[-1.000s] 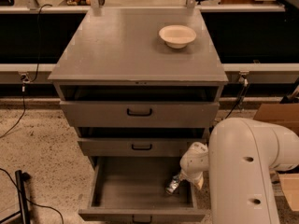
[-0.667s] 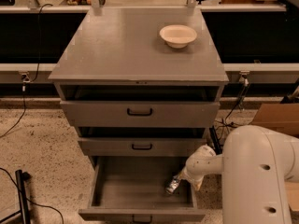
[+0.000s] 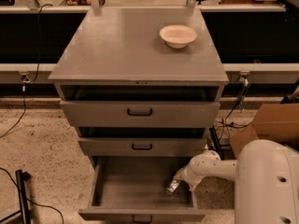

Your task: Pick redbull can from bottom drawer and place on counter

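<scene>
Camera view: claw (image 3: 179, 182) at redbull can (image 3: 172, 186) in bottom drawer (image 3: 135, 191), grip cannot be told; bowl (image 3: 177, 35) on counter (image 3: 124, 48), speckled floor (image 3: 42, 143)

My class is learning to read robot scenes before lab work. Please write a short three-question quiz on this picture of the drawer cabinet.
1. True or false: the redbull can lies inside the bottom drawer.
2. What stands on the counter? A) a cream bowl B) a mug C) a plate
3. Fill in: the gripper is down in the open drawer at the picture's ___ side, next to the can.

Key: 1 true; 2 A; 3 right.
</scene>
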Controlling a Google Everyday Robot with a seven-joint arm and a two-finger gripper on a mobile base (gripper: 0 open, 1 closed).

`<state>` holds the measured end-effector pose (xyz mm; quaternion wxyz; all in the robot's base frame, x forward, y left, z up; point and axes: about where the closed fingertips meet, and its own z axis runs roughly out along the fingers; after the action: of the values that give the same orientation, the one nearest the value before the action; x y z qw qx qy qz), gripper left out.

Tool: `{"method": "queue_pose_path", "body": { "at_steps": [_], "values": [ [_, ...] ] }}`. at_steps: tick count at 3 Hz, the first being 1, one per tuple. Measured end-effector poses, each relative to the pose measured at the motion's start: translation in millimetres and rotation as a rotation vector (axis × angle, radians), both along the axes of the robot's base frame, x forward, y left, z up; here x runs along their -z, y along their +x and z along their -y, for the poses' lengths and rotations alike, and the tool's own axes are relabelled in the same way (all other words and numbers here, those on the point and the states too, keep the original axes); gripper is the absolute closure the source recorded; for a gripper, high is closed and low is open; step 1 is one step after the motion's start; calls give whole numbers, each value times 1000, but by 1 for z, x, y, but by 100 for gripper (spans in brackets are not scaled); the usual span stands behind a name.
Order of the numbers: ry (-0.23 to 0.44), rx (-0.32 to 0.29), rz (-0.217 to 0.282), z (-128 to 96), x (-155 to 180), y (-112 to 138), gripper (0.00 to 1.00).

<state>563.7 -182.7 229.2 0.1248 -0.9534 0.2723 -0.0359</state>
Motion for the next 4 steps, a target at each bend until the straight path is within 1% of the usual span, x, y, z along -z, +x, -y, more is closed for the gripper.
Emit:
{"method": "queue_pose_path", "body": {
  "at_steps": [1, 2, 3, 4],
  "values": [
    [17, -15, -4, -8, 21, 9, 38],
    [22, -19, -1, -15, 34, 20, 39],
    [13, -24, 16, -17, 39, 28, 39],
    [-12, -26, 13, -17, 54, 32, 41]
  ]
}}
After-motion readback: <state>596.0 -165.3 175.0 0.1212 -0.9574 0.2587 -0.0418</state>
